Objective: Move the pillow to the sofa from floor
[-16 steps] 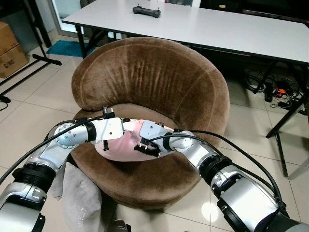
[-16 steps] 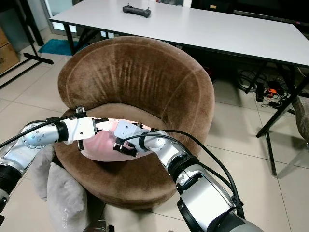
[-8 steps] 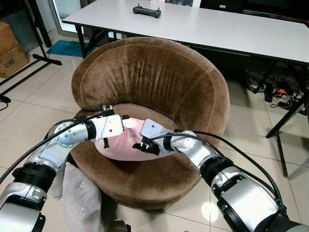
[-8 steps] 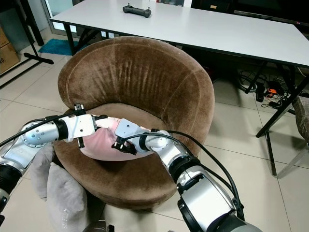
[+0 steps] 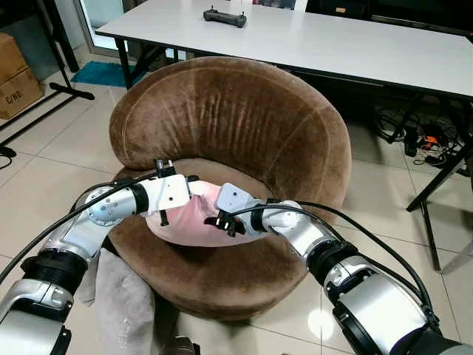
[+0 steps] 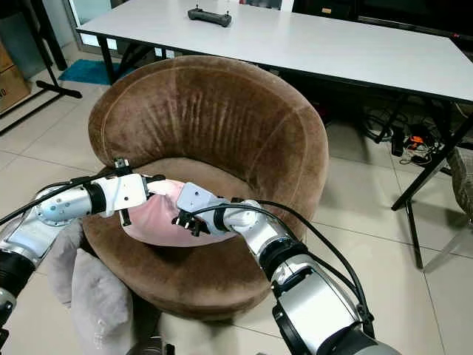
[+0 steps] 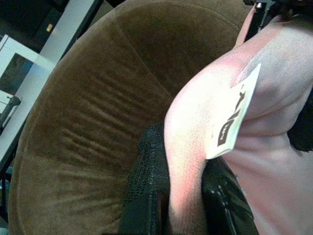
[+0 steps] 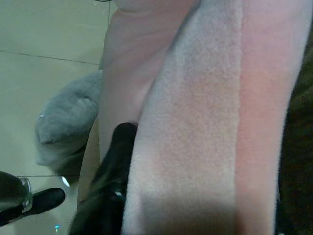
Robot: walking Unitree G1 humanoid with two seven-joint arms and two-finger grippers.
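Since one second ago: both arms and the load have hardly moved over the seat; over the last half second, almost no change.

Item 1, pink pillow (image 5: 194, 219): held between the two grippers over the seat cushion of the brown sofa (image 5: 229, 118). Its underside appears to touch or nearly touch the seat; which, I cannot tell. A white tag (image 7: 234, 116) hangs off the edge nearest the left jaws.

Item 2, left gripper (image 5: 191, 183): jaws closed narrowly on a fold of the pillow's edge; the left wrist view shows the two black fingers (image 7: 146, 196) with pink fabric pinched between them, and the sofa back beyond them.

Item 3, right gripper (image 5: 222, 222): at the opposite edge of the pillow. The right wrist view shows one black finger (image 8: 115, 161) lying against the fabric, which fills the space ahead of the jaws. The fingers look clamped on that edge.

Item 4, grey pillow (image 5: 122, 296): on the floor, below and nearer the robot than the left jaws, beside the sofa base. Not held.

Item 5, white table (image 5: 332, 44) with a black controller (image 5: 224, 16): behind the sofa, well beyond both jaws.

Step in hand, as judged: placing; carry done, release not yet done.

Next move calls for: settling the pillow fully on the seat, spreading both pairs of jaws, then drawing them back without dragging the fabric or snagging the tag.
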